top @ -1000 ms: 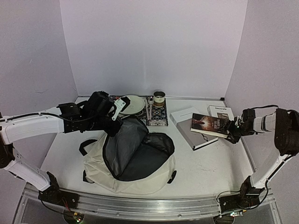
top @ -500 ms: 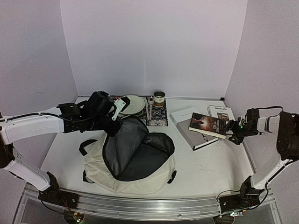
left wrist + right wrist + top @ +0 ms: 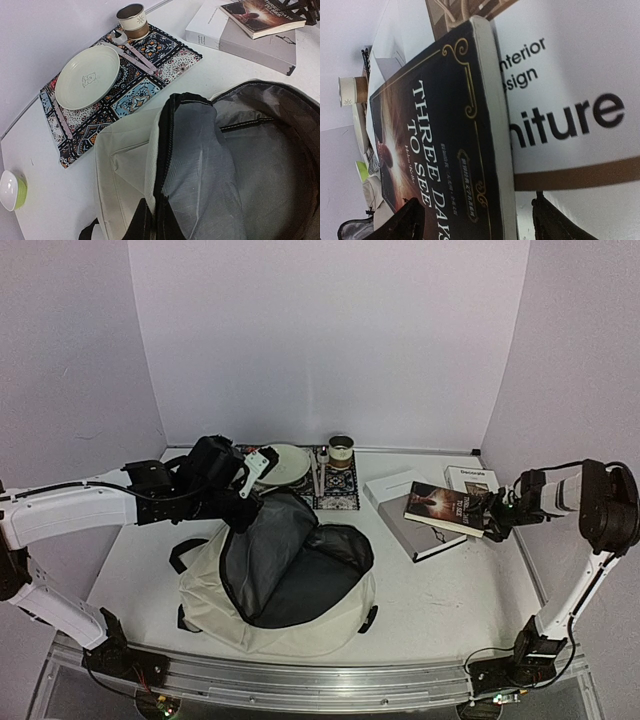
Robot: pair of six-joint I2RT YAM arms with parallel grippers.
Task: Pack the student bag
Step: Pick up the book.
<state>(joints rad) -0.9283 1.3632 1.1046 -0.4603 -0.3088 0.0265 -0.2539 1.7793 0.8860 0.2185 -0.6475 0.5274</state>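
At lower centre-left of the top view, the student bag (image 3: 290,585) is held open, its rim clenched in the left gripper (image 3: 246,498). At right, the right gripper (image 3: 496,516) is seen released, its fingers spread astride the dark book (image 3: 445,506).

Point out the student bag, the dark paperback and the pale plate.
student bag (image 3: 290,640), top external view, cream outer fabric at its near edge
dark paperback (image 3: 447,508), top external view, middle of its cover
pale plate (image 3: 87,77), left wrist view, centre of the plate
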